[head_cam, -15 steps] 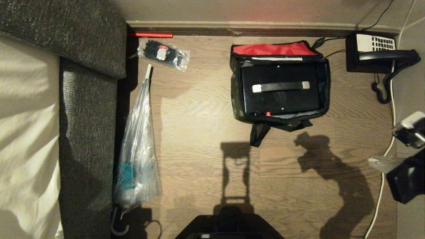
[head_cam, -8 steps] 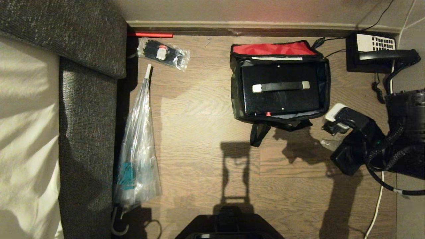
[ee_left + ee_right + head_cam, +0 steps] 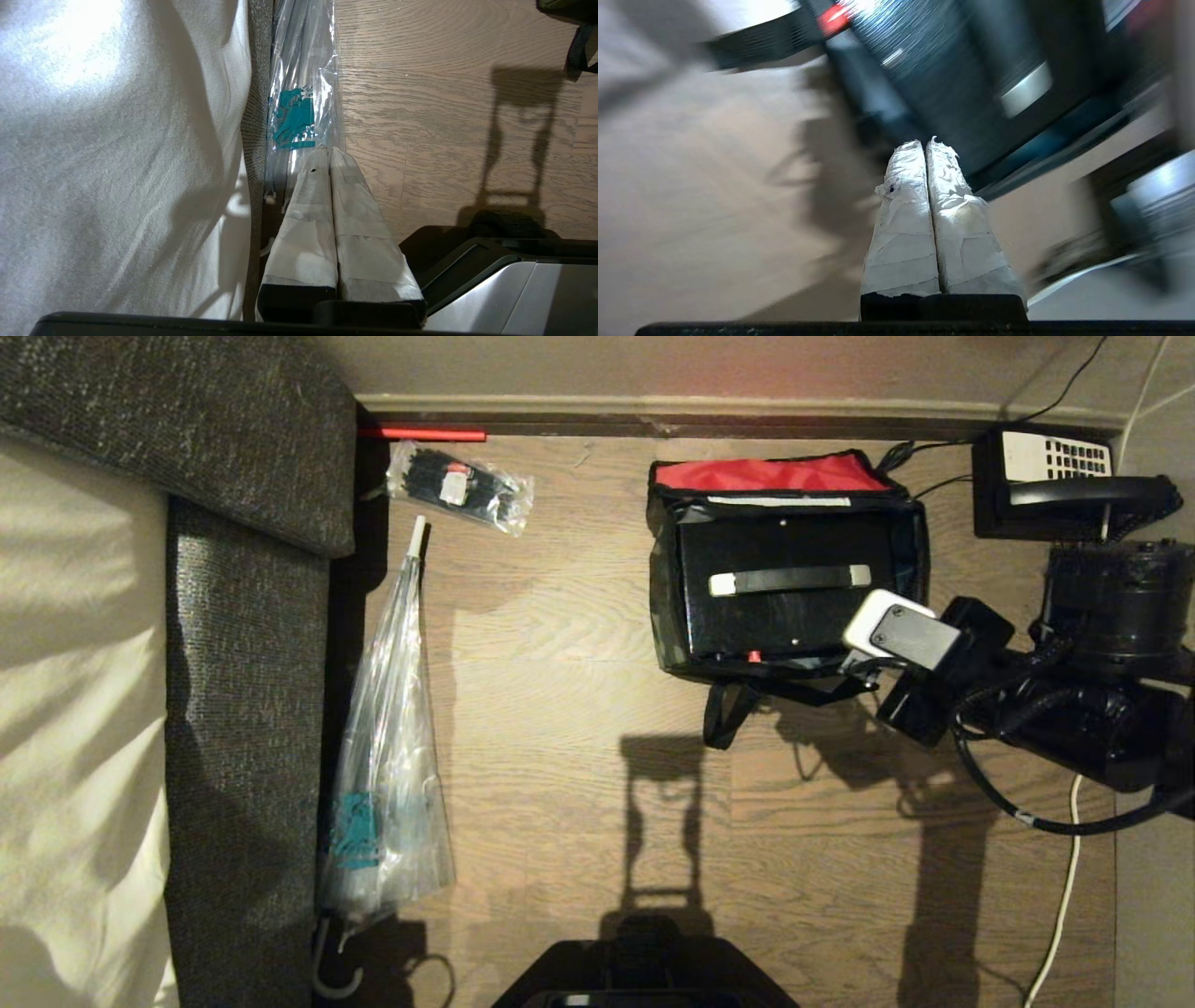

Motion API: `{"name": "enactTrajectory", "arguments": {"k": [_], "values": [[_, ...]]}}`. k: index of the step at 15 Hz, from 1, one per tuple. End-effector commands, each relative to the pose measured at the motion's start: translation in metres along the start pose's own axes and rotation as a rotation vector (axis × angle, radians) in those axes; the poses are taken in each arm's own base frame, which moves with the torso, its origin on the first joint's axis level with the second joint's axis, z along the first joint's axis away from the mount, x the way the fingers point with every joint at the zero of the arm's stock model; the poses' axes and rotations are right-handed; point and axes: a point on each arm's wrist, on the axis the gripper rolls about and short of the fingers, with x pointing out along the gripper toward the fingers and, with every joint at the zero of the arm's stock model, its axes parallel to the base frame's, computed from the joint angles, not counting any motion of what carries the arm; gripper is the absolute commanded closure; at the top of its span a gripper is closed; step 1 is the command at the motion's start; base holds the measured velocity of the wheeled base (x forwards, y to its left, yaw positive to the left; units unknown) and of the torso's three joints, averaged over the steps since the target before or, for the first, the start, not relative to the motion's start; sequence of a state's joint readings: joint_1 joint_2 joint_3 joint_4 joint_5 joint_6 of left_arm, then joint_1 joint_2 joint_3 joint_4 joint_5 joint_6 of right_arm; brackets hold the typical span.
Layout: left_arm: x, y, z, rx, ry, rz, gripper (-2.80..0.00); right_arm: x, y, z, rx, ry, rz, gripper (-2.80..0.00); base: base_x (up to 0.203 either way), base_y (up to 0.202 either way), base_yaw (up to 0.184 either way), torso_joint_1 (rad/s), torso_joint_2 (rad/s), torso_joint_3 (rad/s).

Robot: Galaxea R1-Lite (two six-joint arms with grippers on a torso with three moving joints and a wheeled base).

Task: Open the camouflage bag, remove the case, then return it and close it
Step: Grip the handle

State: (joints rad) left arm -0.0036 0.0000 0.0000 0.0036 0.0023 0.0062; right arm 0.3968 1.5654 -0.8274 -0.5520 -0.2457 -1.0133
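The camouflage bag [image 3: 659, 616] stands open on the wood floor near the wall, its red-lined lid [image 3: 770, 474] folded back. Inside lies the black case [image 3: 789, 621], with a dark bar [image 3: 789, 580] on top that has whitish ends. My right arm [image 3: 934, 653] reaches in from the right, its wrist over the bag's near right corner. In the right wrist view, my right gripper [image 3: 926, 142] is shut on nothing, its tips at the bag's edge beside the blurred case [image 3: 934, 70]. My left gripper [image 3: 329, 151] is shut and empty, parked low by the bed.
A black desk telephone [image 3: 1046, 485] with a coiled cord sits right of the bag. A plastic-wrapped umbrella [image 3: 387, 737] and a clear packet [image 3: 457, 485] lie left, along the grey bed frame [image 3: 243, 663]. A white cable [image 3: 1064, 896] runs down the right. My base [image 3: 644, 971] is at the front.
My right arm has swung in from the right edge of the head view to the bag's near right corner, with its wrist turning. Bag and case have not moved.
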Motion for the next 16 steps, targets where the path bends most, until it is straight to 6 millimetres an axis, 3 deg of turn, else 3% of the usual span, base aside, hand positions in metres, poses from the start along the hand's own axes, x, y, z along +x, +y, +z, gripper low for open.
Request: {"name": "enactTrajectory", "arguments": {"k": [1, 3, 11, 16], "values": [[0.000, 0.000, 0.000, 0.000, 0.000, 0.001, 0.00, 0.010, -0.002, 0.004, -0.165, -0.046, -0.090, 0.00, 0.000, 0.000, 0.000, 0.000, 0.00, 0.000], [0.000, 0.000, 0.000, 0.001, -0.001, 0.001, 0.00, 0.016, -0.001, 0.005, -0.260, -0.071, -0.170, 0.00, 0.000, 0.000, 0.000, 0.000, 0.00, 0.000], [0.000, 0.000, 0.000, 0.001, 0.000, 0.001, 0.00, 0.036, 0.047, -0.018, -0.286, -0.147, -0.352, 0.00, 0.000, 0.000, 0.000, 0.000, 0.00, 0.000], [0.000, 0.000, 0.000, 0.000, 0.001, 0.001, 0.00, 0.055, 0.089, -0.036, -0.342, -0.172, -0.201, 0.00, 0.000, 0.000, 0.000, 0.000, 0.00, 0.000]]}}
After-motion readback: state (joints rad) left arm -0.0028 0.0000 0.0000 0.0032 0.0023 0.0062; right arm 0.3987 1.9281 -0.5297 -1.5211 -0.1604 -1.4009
